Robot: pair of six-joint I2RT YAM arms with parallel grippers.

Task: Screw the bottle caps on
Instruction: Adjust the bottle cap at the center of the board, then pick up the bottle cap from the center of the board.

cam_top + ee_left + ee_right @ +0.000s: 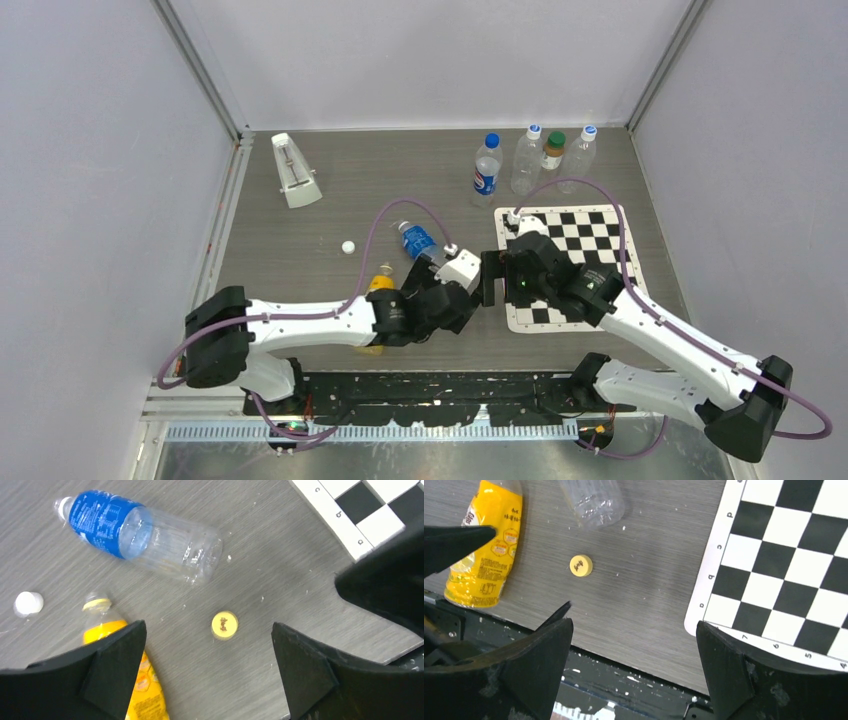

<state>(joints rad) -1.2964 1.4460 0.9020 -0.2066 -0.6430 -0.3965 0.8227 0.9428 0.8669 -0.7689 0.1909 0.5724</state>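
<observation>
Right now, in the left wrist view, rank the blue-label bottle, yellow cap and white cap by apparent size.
Largest: blue-label bottle, by far.
Then: yellow cap and white cap, which look about alike, so I won't rank them.

Checkerboard sheet (346, 526) on the bench: its white border shows letters c, b, a along one edge and numbers 7, 6, 5, 4 along another. The yellow cap (224, 625) carries dark print (too small to read). Print on the yellow bottle (484, 555) and the blue-labelled bottle (97, 522) is also illegible.

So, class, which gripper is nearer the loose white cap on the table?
Left. The left gripper hovers right of the white cap; the right gripper is farther right, at the checkerboard.
</observation>
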